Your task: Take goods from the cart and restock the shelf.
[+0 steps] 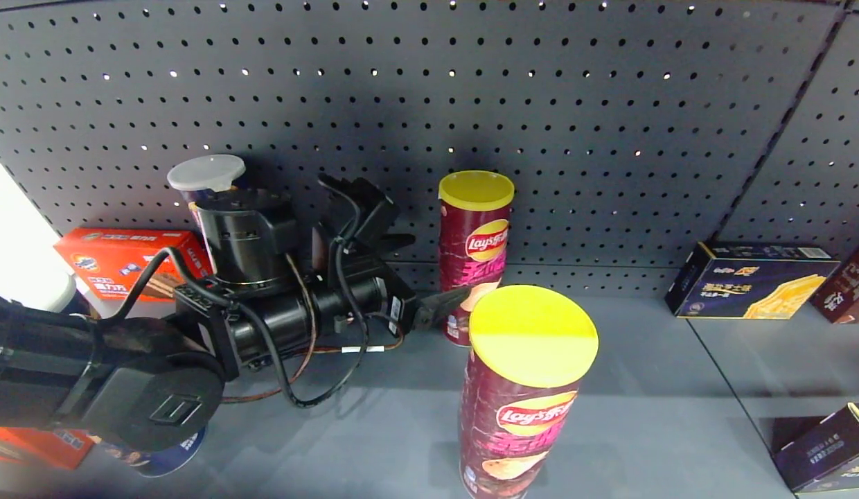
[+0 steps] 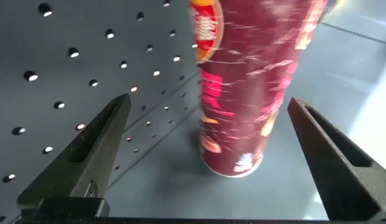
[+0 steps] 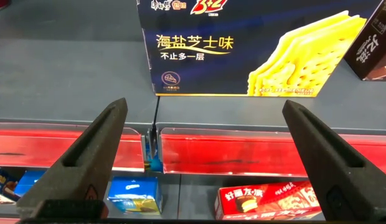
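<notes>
Chip canister, yellow-lidded, stands upright at the front of the grey shelf. Behind it, the left gripper points its jaws, spread wide and holding nothing, at a second canister standing upright by the pegboard. The right gripper, jaws likewise wide and empty, faces a dark blue biscuit box.

The left tool, fingers spread, sits just beside the rear chip can, which stands upright on the grey shelf near the pegboard. A second chip can stands nearer. An orange box lies far left and a dark blue cracker box right.
</notes>
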Available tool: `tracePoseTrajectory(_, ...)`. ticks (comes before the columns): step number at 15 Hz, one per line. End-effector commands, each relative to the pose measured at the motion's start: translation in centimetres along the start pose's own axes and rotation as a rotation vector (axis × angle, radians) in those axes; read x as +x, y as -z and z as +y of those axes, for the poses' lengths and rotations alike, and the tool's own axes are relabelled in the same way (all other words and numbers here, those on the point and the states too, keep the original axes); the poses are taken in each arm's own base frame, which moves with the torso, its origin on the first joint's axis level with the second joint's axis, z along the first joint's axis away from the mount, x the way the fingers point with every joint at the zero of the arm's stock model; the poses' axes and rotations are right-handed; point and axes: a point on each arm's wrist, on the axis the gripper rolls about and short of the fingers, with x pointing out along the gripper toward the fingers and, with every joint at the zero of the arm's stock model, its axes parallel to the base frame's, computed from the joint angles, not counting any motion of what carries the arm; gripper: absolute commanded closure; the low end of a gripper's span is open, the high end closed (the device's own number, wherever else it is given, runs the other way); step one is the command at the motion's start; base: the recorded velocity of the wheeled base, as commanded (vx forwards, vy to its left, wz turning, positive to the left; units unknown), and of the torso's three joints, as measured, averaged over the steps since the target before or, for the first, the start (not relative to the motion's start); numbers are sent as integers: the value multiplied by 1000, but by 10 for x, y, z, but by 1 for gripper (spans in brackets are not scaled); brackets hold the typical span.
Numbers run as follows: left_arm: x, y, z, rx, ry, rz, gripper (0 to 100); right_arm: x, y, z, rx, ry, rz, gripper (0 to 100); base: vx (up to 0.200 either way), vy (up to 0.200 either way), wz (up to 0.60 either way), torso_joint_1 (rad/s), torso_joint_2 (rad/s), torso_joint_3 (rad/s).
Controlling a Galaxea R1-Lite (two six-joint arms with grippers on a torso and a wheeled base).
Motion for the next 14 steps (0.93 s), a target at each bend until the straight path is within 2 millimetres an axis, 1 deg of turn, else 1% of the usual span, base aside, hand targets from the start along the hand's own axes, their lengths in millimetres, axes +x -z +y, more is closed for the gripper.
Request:
tracePoseTrajectory(1, 4, 5, 1, -3, -3, 14, 0, 0, 0, 0, -1, 0, 0, 0, 0, 0, 0, 0, 0, 0)
tracePoseTrajectory(14, 2, 7, 3, -5, -31, 22, 0, 0, 0, 0, -1, 0, 0, 0, 0, 0, 0, 0, 0, 0)
